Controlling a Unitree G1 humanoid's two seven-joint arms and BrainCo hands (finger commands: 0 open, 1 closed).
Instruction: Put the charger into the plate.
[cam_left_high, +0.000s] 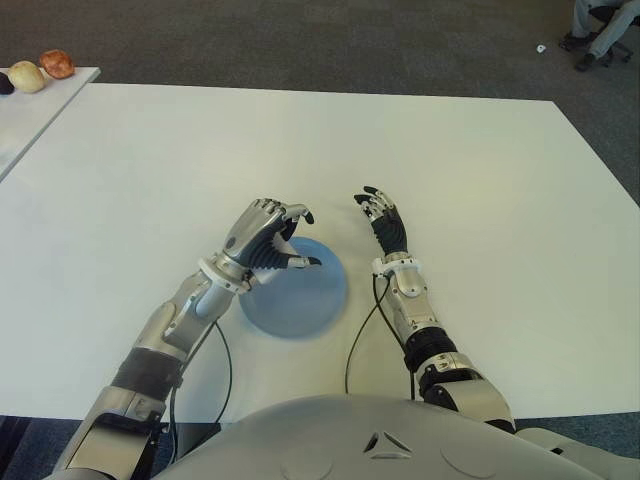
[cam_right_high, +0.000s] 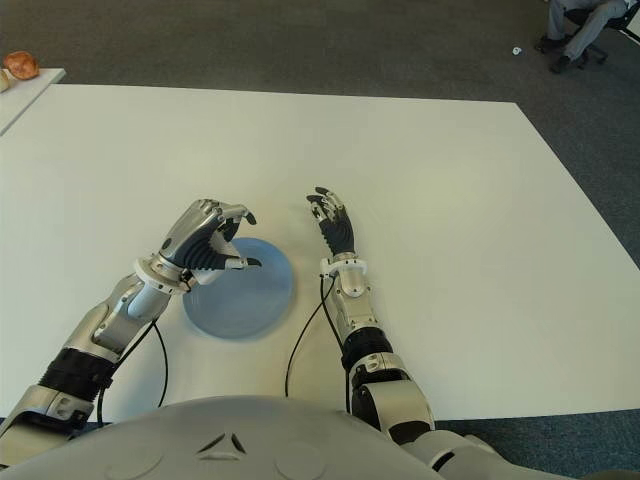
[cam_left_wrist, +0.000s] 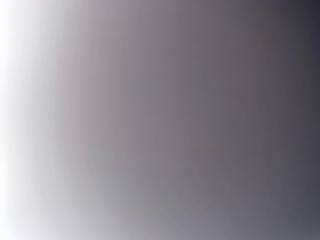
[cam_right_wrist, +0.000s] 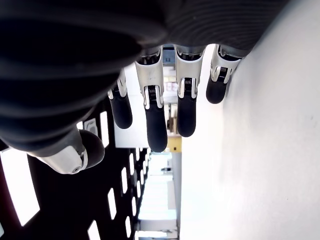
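Two robot hands show over the wide white table (cam_left_high: 480, 180), and no charger can be made out anywhere. The left hand (cam_left_high: 268, 238) hovers above the far-left edge of the round pale-blue plate (cam_left_high: 305, 295), fingers curled inward with thumb toward fingertips, as if cupping something small over the dish for release; whether the charger is inside that curl I cannot tell, since the left wrist view shows only a grey blank. The right hand (cam_left_high: 385, 225) shows just right of the plate, fingers extended and slack, holding nothing. The charger's appearance cannot be judged.
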